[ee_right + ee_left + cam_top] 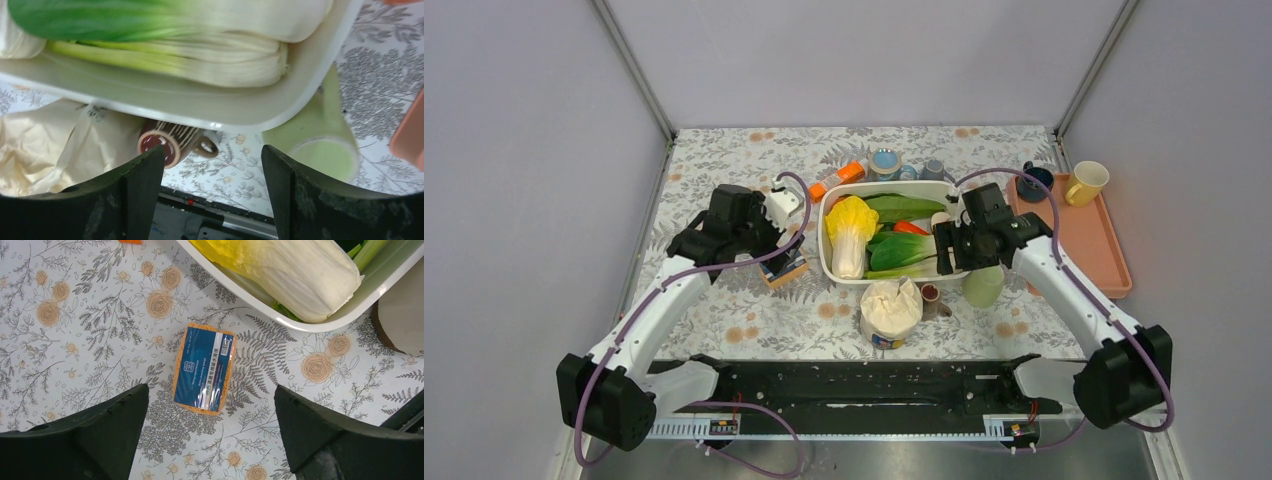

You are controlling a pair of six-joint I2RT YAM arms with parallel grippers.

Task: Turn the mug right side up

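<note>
From above, your ribbed beige mug (931, 295) stands upright on the floral worktop (724, 310), just beside the near rim of the white plastic tub (844, 280).

Left wrist: your left end effector (210, 426) gapes, empty, over a film-wrapped orange sponge (204, 368).

Right wrist: your right end effector (212, 185) spreads wide, empty, above the mug's glossy red mouth.

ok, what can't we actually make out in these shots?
- Pale green plastic cup: in the top view the right gripper covers its far side. In the right wrist view the white plastic tub cuts it off. Handle and orientation unclear.
- Small ribbed brown mug: tiny in the top view. In the right wrist view the tub rim hides part of its body.
- Orange sponge pack: blue label print too small to read, left wrist view.
</note>
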